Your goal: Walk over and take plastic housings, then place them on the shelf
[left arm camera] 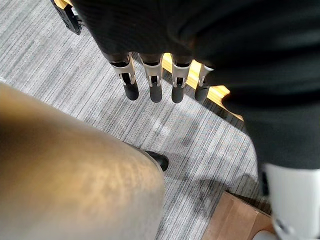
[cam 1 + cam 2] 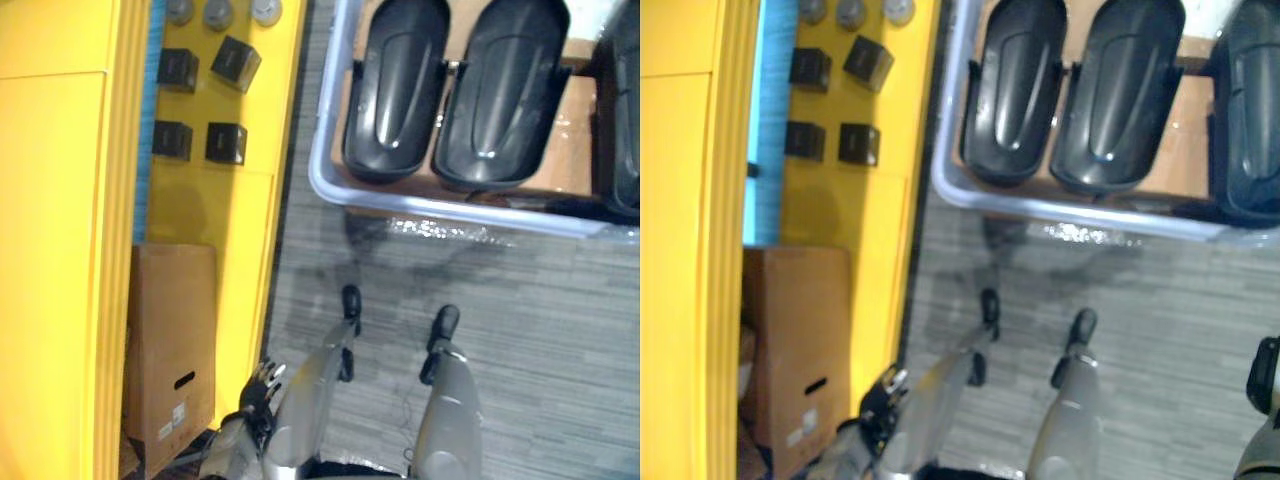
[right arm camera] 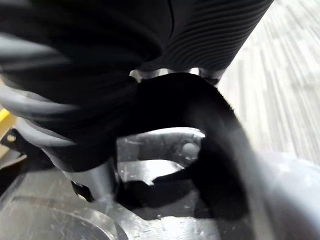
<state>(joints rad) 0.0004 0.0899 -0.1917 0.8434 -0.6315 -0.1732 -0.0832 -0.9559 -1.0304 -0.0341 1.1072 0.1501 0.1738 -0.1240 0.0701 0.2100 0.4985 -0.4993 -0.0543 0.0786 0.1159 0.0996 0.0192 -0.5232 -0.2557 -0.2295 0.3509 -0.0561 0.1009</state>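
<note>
- The left hand (image 1: 150, 35) hangs low over the grey floor (image 2: 540, 330), its fingers (image 1: 155, 92) straight and relaxed, holding nothing.
- Three dark plastic housings (image 2: 1012, 90) lie side by side in a pale bin (image 2: 952, 188), well ahead of that hand and off to its right, untouched.
- A yellow shelf (image 2: 240, 210) runs along the hand's left, with small black boxes (image 2: 226, 143) on it farther ahead; a cardboard box (image 2: 170, 340) sits just beside the hand.
- The right hand (image 3: 210, 35) shows close up; whether it is wide or closed cannot be told.
</note>
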